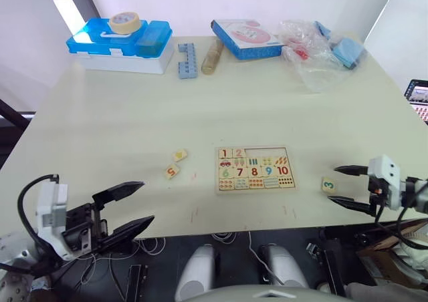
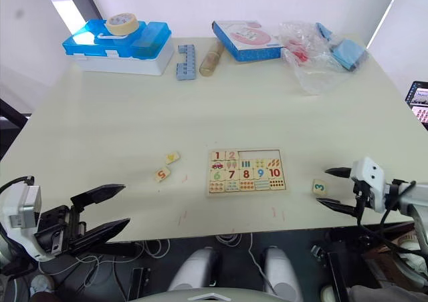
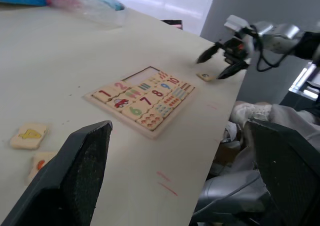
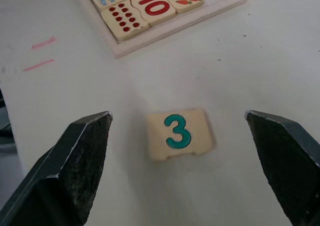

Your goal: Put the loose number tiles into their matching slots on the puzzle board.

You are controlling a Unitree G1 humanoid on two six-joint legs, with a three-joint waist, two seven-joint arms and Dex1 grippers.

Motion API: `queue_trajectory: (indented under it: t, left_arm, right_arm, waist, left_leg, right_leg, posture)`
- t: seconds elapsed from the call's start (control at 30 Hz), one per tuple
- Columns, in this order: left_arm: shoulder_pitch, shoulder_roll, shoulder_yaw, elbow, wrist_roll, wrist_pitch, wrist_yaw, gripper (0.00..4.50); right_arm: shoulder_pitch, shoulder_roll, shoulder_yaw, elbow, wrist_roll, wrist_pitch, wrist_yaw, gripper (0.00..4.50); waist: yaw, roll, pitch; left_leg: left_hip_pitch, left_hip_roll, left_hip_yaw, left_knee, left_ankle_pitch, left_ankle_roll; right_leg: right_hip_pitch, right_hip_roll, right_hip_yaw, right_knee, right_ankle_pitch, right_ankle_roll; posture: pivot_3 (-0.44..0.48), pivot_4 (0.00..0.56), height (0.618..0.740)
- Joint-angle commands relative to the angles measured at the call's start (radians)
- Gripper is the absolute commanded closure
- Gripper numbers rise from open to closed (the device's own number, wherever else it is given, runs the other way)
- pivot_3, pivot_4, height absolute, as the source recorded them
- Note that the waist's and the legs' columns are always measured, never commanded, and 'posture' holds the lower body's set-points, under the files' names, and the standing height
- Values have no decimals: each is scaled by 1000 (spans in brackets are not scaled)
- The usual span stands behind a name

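The board point(image 1: 255, 169) lies flat on the table point(image 1: 120, 115), a pale-wood rectangle with tiles 1 and 2 seated in its top row beside bare slots, and 6 to 10 filling the third row. Three loose tiles lie off it: a green 3 point(image 4: 180, 133) to the board's right, a red 5 point(image 1: 172, 172) and a yellow-marked tile point(image 1: 179, 156) to its left. My right gripper point(image 1: 346, 186) hangs spread wide with the 3 between its fingers, untouched. My left gripper point(image 1: 131, 209), also released, hovers left of the board, nearer than the 5.
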Motion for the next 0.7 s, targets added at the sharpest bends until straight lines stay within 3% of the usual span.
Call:
queue_trajectory:
  t: [0.03, 0.17, 0.27, 0.37, 0.4, 0.5, 0.7]
  left_arm:
    - [-15, 25, 31, 10, -10, -8, -51, 0]
    - [-30, 24, 35, 34, 9, -19, -63, 0]
    - [-27, 5, 22, 39, 31, -40, -59, 0]
    - [-25, -6, 21, 39, 41, -48, -55, 0]
    - [-26, -9, 23, 39, 43, -49, -52, 0]
    - [-24, -21, 27, 42, 49, -57, -39, 0]
    - [-24, -49, 33, 45, 61, -72, -11, 0]
  right_arm:
    - [-44, -11, 36, 66, -29, -59, 34, 32]
    - [-68, -9, 54, 116, -33, -86, 45, 32]
    - [-70, 3, 68, 133, -40, -105, 41, 1227]
    - [-59, 13, 67, 112, -30, -98, 24, 2822]
    - [-45, 13, 65, 90, -27, -91, 17, 3074]
    - [0, 27, 36, -4, 12, -2, -51, 3070]
    - [51, 127, -18, -353, 24, 437, -457, 3070]
  waist:
    - [0, 0, 0]
    - [-2, 0, 0]
    - [-2, 0, 0]
    - [-2, 0, 0]
    - [-2, 0, 0]
    - [-1, -1, -1]
    - [-4, -1, -1]
  left_leg:
    - [0, 0, 0, 0, 0, 0]
    - [0, 0, 0, 0, 0, 0]
    - [0, 0, 0, 0, 0, 0]
    - [1, 0, 0, 0, 0, 0]
    - [1, 0, 0, 0, 0, 0]
    - [1, 0, 0, 0, 0, 0]
    - [1, 1, -1, 0, 0, 0]
  right_leg:
    - [0, 0, 0, 0, 0, 0]
    - [0, 0, 0, 0, 0, 0]
    - [0, 0, 0, 0, 0, 0]
    - [0, 0, 0, 0, 0, 0]
    - [0, 0, 0, 0, 0, 0]
    - [0, 0, 0, 0, 0, 0]
    - [0, 0, 2, 1, 1, -1]
  posture:
    - [0, 150, 740]
    - [0, 150, 740]
    - [0, 150, 740]
    - [0, 150, 740]
    - [0, 150, 740]
    - [0, 150, 740]
    - [0, 150, 740]
